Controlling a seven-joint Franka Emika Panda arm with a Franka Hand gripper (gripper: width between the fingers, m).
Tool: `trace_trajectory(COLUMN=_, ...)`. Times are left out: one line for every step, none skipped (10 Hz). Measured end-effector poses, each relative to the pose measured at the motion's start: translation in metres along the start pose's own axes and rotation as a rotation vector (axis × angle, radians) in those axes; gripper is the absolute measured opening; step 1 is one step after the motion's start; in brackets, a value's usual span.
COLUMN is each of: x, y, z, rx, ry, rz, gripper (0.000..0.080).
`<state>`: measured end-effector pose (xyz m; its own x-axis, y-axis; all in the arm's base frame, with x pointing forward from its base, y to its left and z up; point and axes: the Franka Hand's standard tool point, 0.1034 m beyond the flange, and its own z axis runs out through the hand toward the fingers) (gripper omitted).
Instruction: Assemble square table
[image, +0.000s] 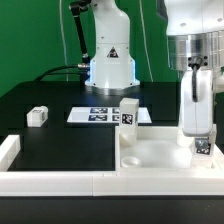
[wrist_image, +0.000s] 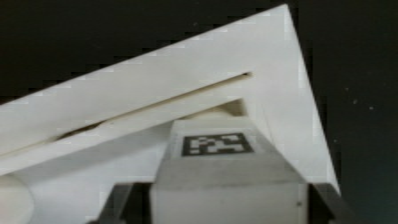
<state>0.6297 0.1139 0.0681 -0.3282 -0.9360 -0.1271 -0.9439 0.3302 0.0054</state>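
Exterior view faces the arm across the tabletop (image: 60, 140); wrist view looks closely down; both show the square slab (image: 165, 152).

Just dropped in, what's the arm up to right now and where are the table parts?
The gripper holds a white tagged leg upright over a corner of the square tabletop, which lies rim-up in the front right of the exterior view. Whether the leg is seated yet cannot be told. Another leg stands in the back-left corner of the tabletop, and one lies off to the left. The marker board lies behind.
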Motion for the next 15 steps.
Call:
trace_trajectory(x=0.0, y=0.001, z=0.001, rx=-0.002, ry=0.001, rz=-0.001, gripper=0.0318)
trace_trajectory(x=0.0, y=0.001, z=0.001, rx=-0.002, ry=0.001, rz=-0.001, gripper=0.0492)
trace_trajectory(x=0.002, y=0.0, z=-0.001, rx=-0.001, ry=-0.001, rz=-0.035, gripper=0.0492)
trace_trajectory(x=0.012, y=-0.002, z=-0.011, rx=0.008, ry=-0.005, rz=-0.08, gripper=0.0615)
trace_trajectory(x=0.022, y=-0.001, z=-0.025, rx=0.019, ry=-0.012, rz=-0.098, gripper=0.0639)
trace_trajectory(x=0.032, y=-0.004, z=-0.043, rx=0.035, ry=-0.019, rz=-0.13, gripper=0.0648)
trace_trajectory(x=0.041, y=-0.01, z=-0.06, rx=0.055, ry=-0.025, rz=-0.138, gripper=0.0648)
trace_trajectory(x=0.049, y=-0.02, z=-0.069, rx=0.07, ry=-0.023, rz=-0.125, gripper=0.0648)
trace_trajectory(x=0.048, y=-0.019, z=-0.065, rx=0.069, ry=-0.02, rz=-0.128, gripper=0.0648)
trace_trajectory(x=0.046, y=-0.017, z=-0.064, rx=0.067, ry=-0.018, rz=-0.132, gripper=0.0648)
trace_trajectory(x=0.047, y=-0.018, z=-0.064, rx=0.067, ry=-0.018, rz=-0.131, gripper=0.0648)
trace_trajectory(x=0.047, y=-0.017, z=-0.063, rx=0.066, ry=-0.017, rz=-0.132, gripper=0.0648)
trace_trajectory(x=0.05, y=-0.017, z=-0.06, rx=0.069, ry=-0.012, rz=-0.153, gripper=0.0648)
trace_trajectory(x=0.061, y=-0.012, z=-0.055, rx=0.069, ry=-0.001, rz=-0.202, gripper=0.0648)
trace_trajectory(x=0.076, y=-0.002, z=-0.058, rx=0.067, ry=0.004, rz=-0.283, gripper=0.0648)
